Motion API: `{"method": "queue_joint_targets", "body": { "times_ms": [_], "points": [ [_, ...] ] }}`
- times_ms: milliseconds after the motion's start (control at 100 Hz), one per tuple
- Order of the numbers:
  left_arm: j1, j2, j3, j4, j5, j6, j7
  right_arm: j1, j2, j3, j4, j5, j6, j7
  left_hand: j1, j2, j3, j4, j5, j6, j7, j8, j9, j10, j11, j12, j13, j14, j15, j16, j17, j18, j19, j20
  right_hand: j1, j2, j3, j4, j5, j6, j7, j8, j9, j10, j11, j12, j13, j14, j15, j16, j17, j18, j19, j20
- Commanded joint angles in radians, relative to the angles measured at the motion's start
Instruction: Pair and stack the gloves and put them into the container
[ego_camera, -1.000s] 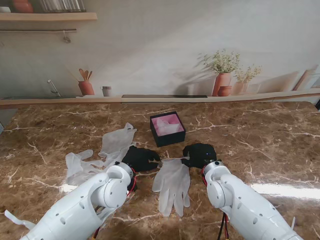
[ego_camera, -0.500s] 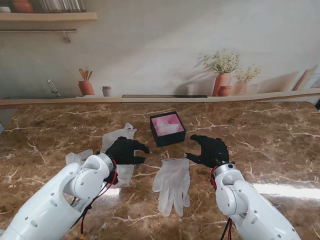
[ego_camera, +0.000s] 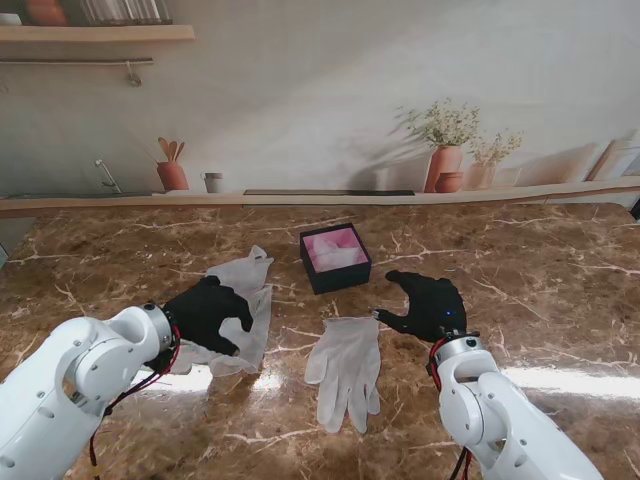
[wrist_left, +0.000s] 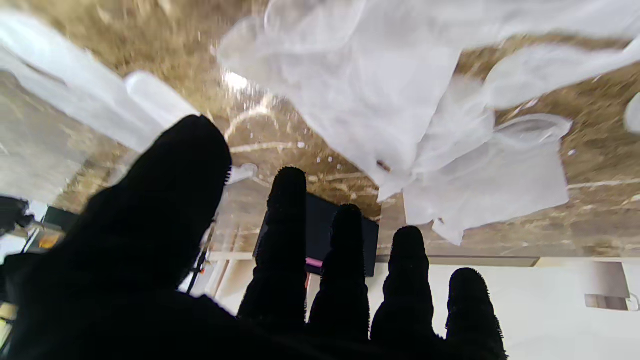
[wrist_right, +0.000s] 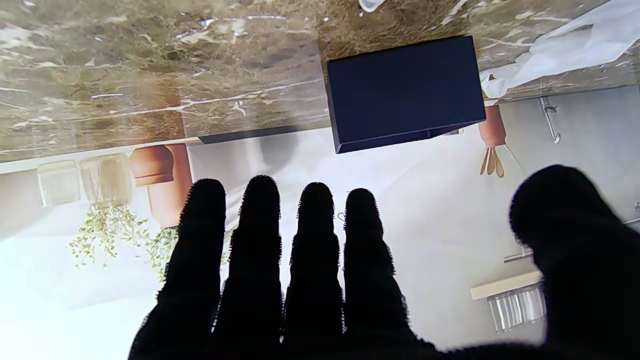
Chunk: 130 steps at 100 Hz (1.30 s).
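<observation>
Toward the counter's (ego_camera: 560, 270) left edge, the empty, spread left robot hand (ego_camera: 205, 312) overhangs limp, slippery translucent white gloves (ego_camera: 240, 290); pinching the cuff looks safest.

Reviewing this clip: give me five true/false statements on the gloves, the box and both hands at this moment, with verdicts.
1. The flat translucent white glove lies on the brown marble table between the two arms. True.
2. The left hand hovers over the crumpled translucent gloves. True.
3. The right hand grips a glove. False: it is open and holds nothing.
4. The small black square box with pink lining stands nearer to me than the flat glove. False: it stands farther from me.
5. The flat glove is inside the box. False: it lies on the table.
</observation>
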Motion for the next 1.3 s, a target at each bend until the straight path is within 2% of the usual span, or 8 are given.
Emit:
{"method": "queue_joint_targets", "body": {
  "times_ms": [0,400,530,720,930,1170,1230,1290],
  "points": [
    [0.037,0.020,-0.012,-0.009,0.014,0.003,-0.018,-0.008,0.003,0.003,0.001,0.005,0.008,0.021,-0.029,-0.033,0.003,0.007,-0.046,-0.037,-0.004,0.016,-0.052,-0.030,-0.014,0.003,-0.049,-0.036,-0.026,-0.007,0.001,-0.025,-0.060,-0.022,-0.012,-0.012,0.005,0.043,0.002,0.007,0.007,-0.012,0.002,0.008,-0.007,-0.017,0.002,-0.012,-0.015,-0.032,-0.001,-0.003,-0.003,-0.024],
    [0.118,0.026,-0.094,0.027,0.085,-0.103,0.017,-0.012,0.001,0.000,-0.012,0.011,0.025,0.025,0.063,-0.038,0.109,0.008,-0.172,-0.152,-0.186,-0.142,-0.213,-0.069,-0.042,-0.047,-0.139,-0.064,-0.065,-0.033,0.020,-0.052,-0.117,-0.158,-0.004,-0.016,0.010,0.043,0.011,0.004,0.015,-0.016,0.003,0.008,-0.005,-0.015,0.006,-0.011,-0.012,-0.028,0.005,0.011,0.015,-0.019],
    [0.099,0.036,-0.080,0.041,0.079,-0.096,-0.057,-0.009,0.000,-0.007,-0.013,0.019,0.032,0.029,0.114,-0.002,0.144,0.020,-0.153,-0.152,-0.290,-0.278,-0.256,-0.073,-0.059,-0.062,-0.177,-0.077,-0.087,-0.051,0.026,-0.060,-0.142,-0.227,-0.003,-0.015,0.016,0.042,0.015,0.003,0.018,-0.017,0.006,0.009,-0.003,-0.013,0.007,-0.009,-0.011,-0.026,0.007,0.018,0.023,-0.015],
    [0.083,0.038,-0.057,0.093,0.111,-0.120,-0.022,-0.008,-0.001,-0.012,-0.011,0.029,0.037,0.033,0.143,-0.008,0.189,0.022,-0.132,-0.160,-0.340,-0.337,-0.254,-0.078,-0.047,-0.062,-0.162,-0.079,-0.077,-0.046,0.032,-0.065,-0.132,-0.245,0.000,-0.017,0.020,0.042,0.017,0.003,0.021,-0.018,0.008,0.010,-0.003,-0.011,0.010,-0.010,-0.008,-0.023,0.011,0.023,0.034,-0.008],
    [0.054,0.029,-0.016,0.169,0.179,-0.167,0.146,-0.003,-0.003,-0.018,-0.003,0.044,0.026,0.027,0.162,-0.021,0.235,0.006,-0.096,-0.168,-0.255,-0.307,-0.166,-0.077,0.010,-0.057,-0.097,-0.075,-0.040,-0.026,0.004,-0.060,-0.035,-0.097,0.001,-0.017,0.023,0.040,0.023,0.000,0.025,-0.020,0.016,0.010,0.000,-0.009,0.019,-0.009,-0.005,-0.021,0.023,0.029,0.051,0.002],
    [0.011,0.021,0.050,0.248,0.246,-0.169,0.348,-0.004,-0.006,-0.018,-0.002,0.057,0.018,0.022,0.096,-0.012,0.213,-0.002,-0.034,-0.161,0.119,-0.036,-0.036,-0.080,0.062,-0.027,-0.012,-0.072,0.025,0.002,-0.009,-0.060,0.037,0.099,-0.001,-0.008,0.031,0.040,0.024,-0.004,0.026,-0.022,0.021,0.008,0.001,-0.007,0.028,-0.007,-0.001,-0.017,0.042,0.037,0.075,0.017],
    [-0.003,0.018,0.069,0.269,0.250,-0.169,0.398,-0.004,-0.006,-0.018,0.000,0.061,0.013,0.020,0.156,0.001,0.128,-0.073,0.010,-0.191,0.166,-0.004,-0.002,-0.079,0.069,-0.025,0.004,-0.073,0.040,0.006,-0.008,-0.061,0.047,0.124,-0.004,-0.004,0.035,0.039,0.026,-0.008,0.028,-0.023,0.023,0.008,0.002,-0.006,0.030,-0.007,0.000,-0.016,0.044,0.039,0.080,0.020],
    [-0.013,0.014,0.082,0.283,0.238,-0.166,0.427,-0.005,-0.006,-0.018,0.000,0.064,0.010,0.021,0.237,0.042,-0.006,-0.063,0.081,-0.224,0.242,-0.034,0.022,-0.078,0.076,-0.023,0.012,-0.076,0.054,0.008,-0.005,-0.064,0.051,0.131,-0.007,-0.001,0.038,0.039,0.027,-0.008,0.028,-0.023,0.023,0.007,0.002,-0.006,0.030,-0.005,0.000,-0.015,0.043,0.039,0.082,0.022]
  ]
}}
